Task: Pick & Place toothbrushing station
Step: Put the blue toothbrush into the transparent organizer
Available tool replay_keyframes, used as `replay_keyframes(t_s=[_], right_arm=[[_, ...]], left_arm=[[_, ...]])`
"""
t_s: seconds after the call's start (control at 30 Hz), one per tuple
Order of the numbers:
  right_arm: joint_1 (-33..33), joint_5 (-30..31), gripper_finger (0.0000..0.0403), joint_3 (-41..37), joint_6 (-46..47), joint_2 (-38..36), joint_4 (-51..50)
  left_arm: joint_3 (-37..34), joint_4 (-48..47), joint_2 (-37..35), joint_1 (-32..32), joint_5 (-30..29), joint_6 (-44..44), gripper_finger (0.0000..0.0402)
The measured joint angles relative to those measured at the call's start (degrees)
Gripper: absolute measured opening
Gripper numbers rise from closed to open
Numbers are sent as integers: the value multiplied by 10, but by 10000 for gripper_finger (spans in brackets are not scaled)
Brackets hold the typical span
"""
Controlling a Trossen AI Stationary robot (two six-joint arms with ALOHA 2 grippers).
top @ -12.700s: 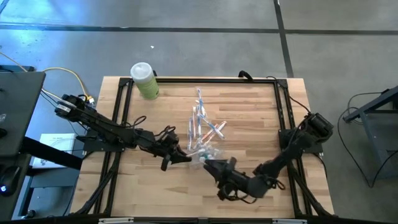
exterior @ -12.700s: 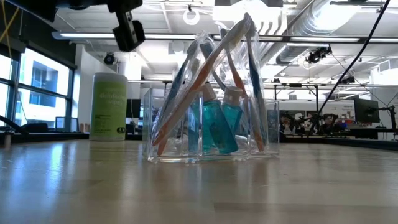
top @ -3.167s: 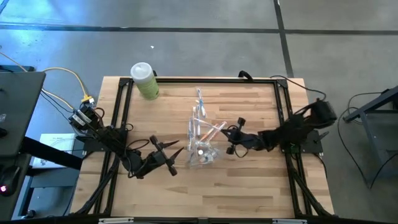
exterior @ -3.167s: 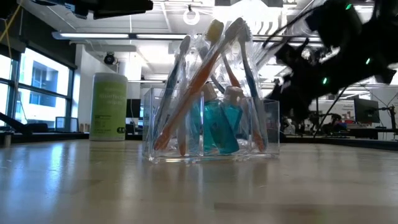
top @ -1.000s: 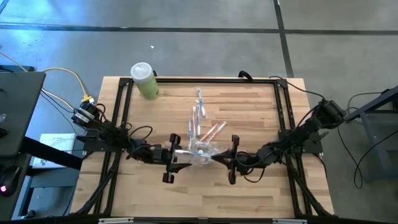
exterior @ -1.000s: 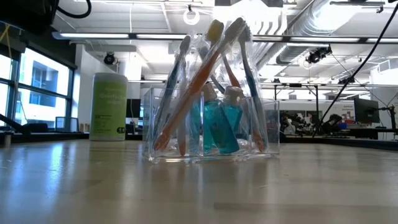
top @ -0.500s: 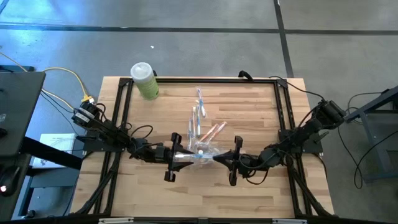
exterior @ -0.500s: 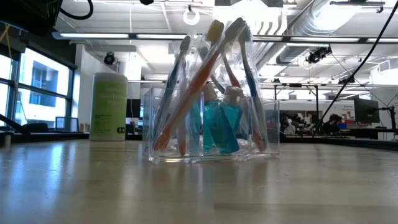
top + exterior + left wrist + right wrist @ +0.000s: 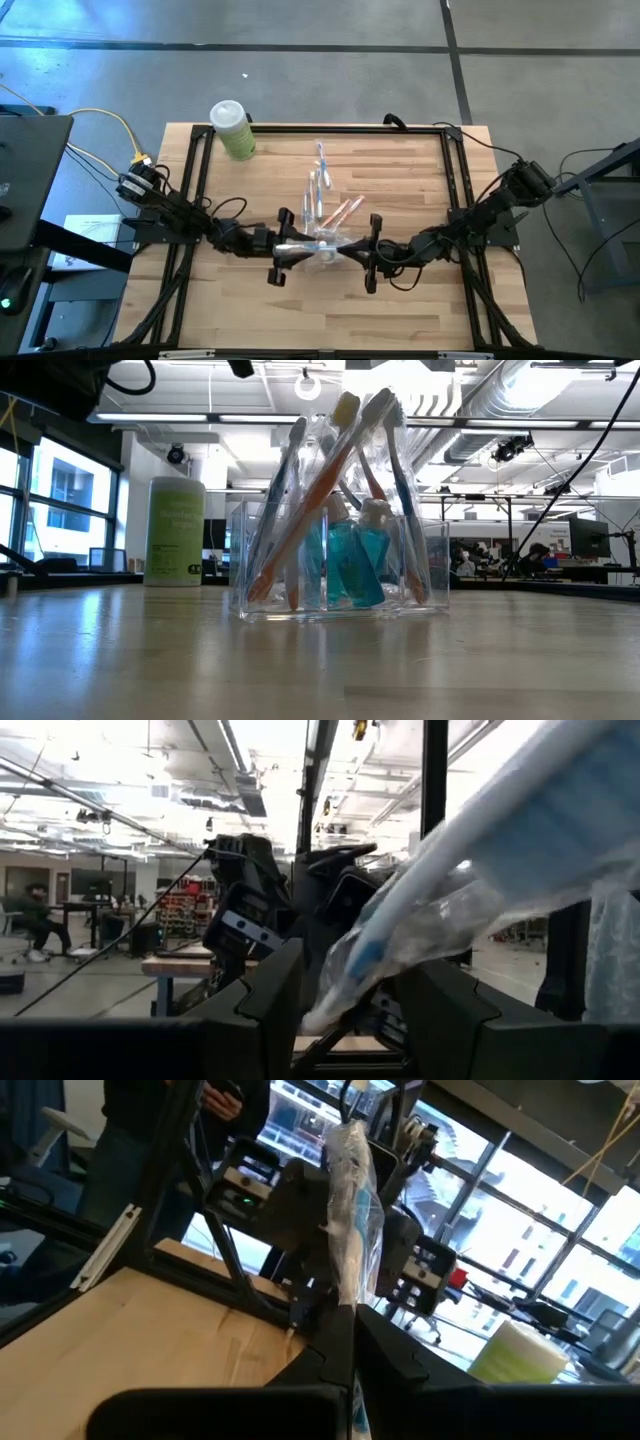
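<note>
Now: both my hands meet over the middle of the desk [image 9: 400,180], facing each other, with one wrapped toothbrush [image 9: 322,250] bridging the gap between them.
Right hand [image 9: 362,252]: pinched tight on one end of that toothbrush; its wrist view shows the crinkled wrapper rising straight out of the closed tips, so this hand seems to be carrying the weight.
Left hand [image 9: 287,250]: fingers [image 9: 270,995] parted, the other end of the toothbrush poking in between them. I read this as a handover, with me lining up to take it. Whether either pad touches the wrapper, I can't tell.
Holder [image 9: 435,575]: clear, sitting on the desk just beyond the held toothbrush, with more brushes leaning crosswise and teal bottles [image 9: 355,565] upright inside.
Why held level: it gives my left hand a free end to close on.
Green bottle [image 9: 232,130]: off at the far left corner, well apart.
</note>
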Motion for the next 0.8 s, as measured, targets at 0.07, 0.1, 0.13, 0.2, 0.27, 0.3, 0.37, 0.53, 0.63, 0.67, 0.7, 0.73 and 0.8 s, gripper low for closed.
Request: replay_keyframes(t_s=[0.07, 0.1, 0.13, 0.2, 0.27, 0.3, 0.37, 0.53, 0.63, 0.67, 0.7, 0.73, 0.8], right_arm=[[-1, -3, 2, 0, 0, 0, -1], [-1, -3, 2, 0, 1, 0, -2], [-1, -3, 2, 0, 2, 0, -5], [-1, -3, 2, 0, 4, 0, -10], [-1, -3, 2, 0, 4, 0, -10], [-1, -4, 2, 0, 4, 0, -10], [-2, -4, 2, 0, 3, 0, -12], [-13, -16, 2, 0, 26, 0, -24], [-24, -63, 2, 0, 55, 0, -45], [-26, -75, 2, 0, 58, 0, -50], [-28, -80, 3, 0, 58, 0, -53], [-28, -79, 5, 0, 58, 0, -54], [-28, -72, 15, 0, 58, 0, -56]], left_arm=[[0, -6, 0, 1, 0, -5, 151], [0, -6, 0, 1, 0, -5, 150], [0, -5, 0, 1, 0, -3, 147], [0, -5, 0, 1, 0, 1, 137], [0, -5, 0, 1, 0, 1, 119], [0, -5, 0, 1, 1, 1, 108], [0, -5, 0, 1, 1, 1, 83], [0, -9, 0, 1, 1, 37, 20], [0, -15, 0, -2, 2, 58, 13], [0, -18, 0, -4, 2, 58, 13], [0, -20, 0, -5, 2, 58, 13], [0, -21, 0, -7, 1, 58, 13], [0, -28, 0, -8, 1, 58, 13]])
